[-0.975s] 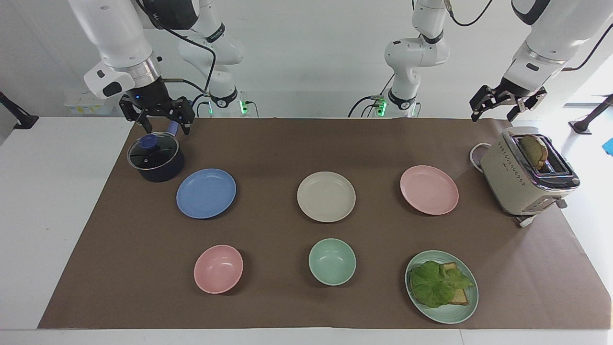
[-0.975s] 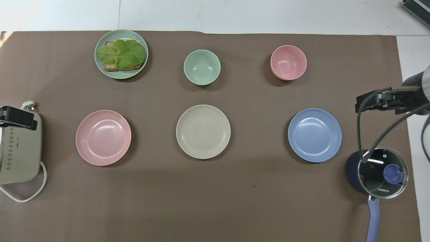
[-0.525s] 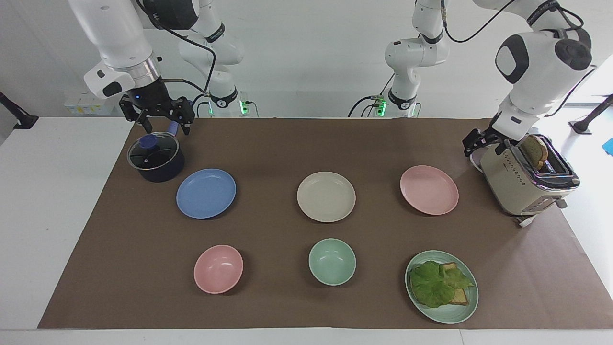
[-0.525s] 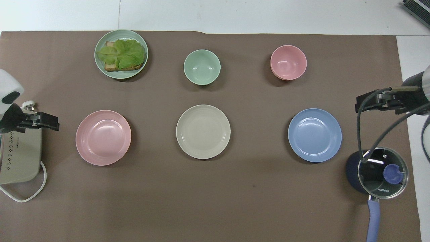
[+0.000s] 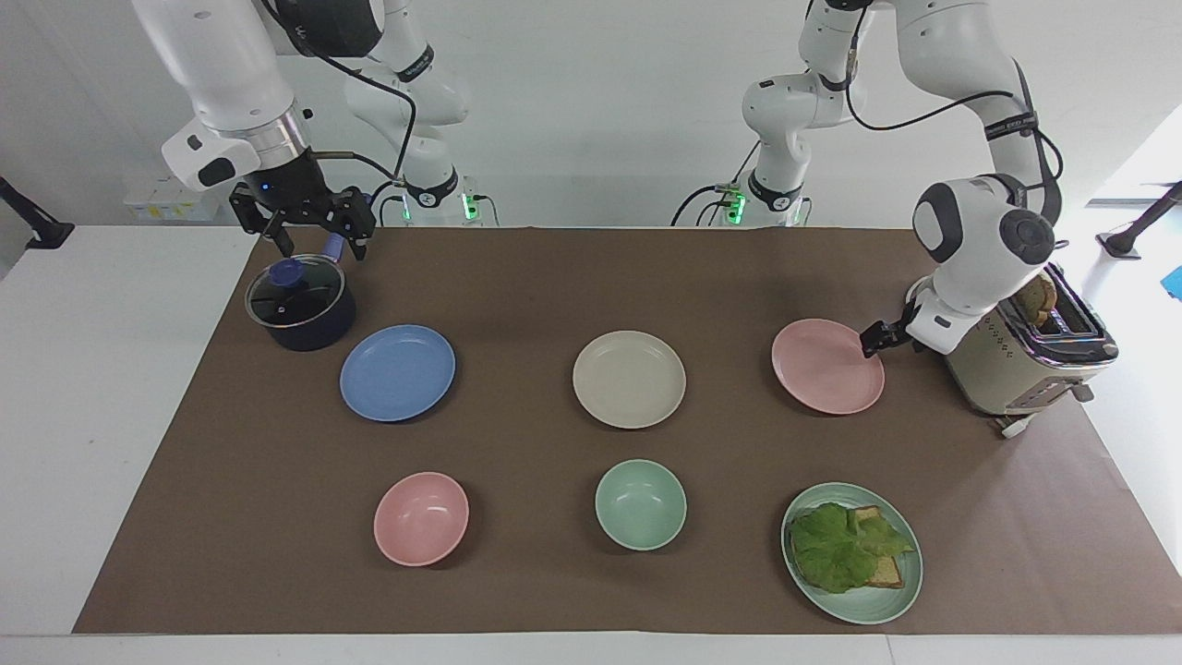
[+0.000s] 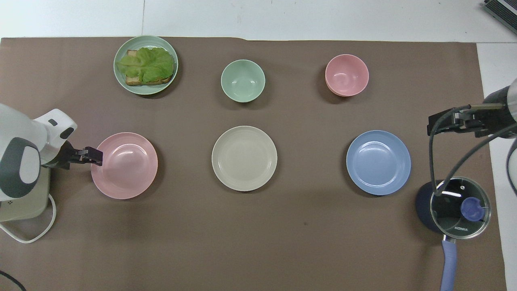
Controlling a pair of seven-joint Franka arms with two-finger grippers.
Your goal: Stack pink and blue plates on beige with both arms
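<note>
The pink plate [image 5: 822, 369] [image 6: 127, 167] lies toward the left arm's end of the table. The beige plate [image 5: 629, 379] [image 6: 244, 158] sits in the middle, and the blue plate [image 5: 397, 372] [image 6: 378, 162] toward the right arm's end. All three lie flat in one row with nothing on them. My left gripper [image 5: 870, 342] [image 6: 96, 156] is low at the pink plate's rim, on the toaster's side, open. My right gripper [image 5: 320, 247] [image 6: 433, 125] hangs open high over the table near the blue plate, waiting.
A dark blue pot [image 5: 300, 305] with a glass lid stands beside the blue plate. A cream toaster [image 5: 1016, 356] with bread stands by the left arm. Farther from the robots are a pink bowl [image 5: 421, 517], a green bowl [image 5: 640, 504] and a green plate [image 5: 868, 610] with lettuce and toast.
My left arm has swung down from above the toaster, bringing its gripper to the pink plate's rim. The right arm and all plates have stayed put.
</note>
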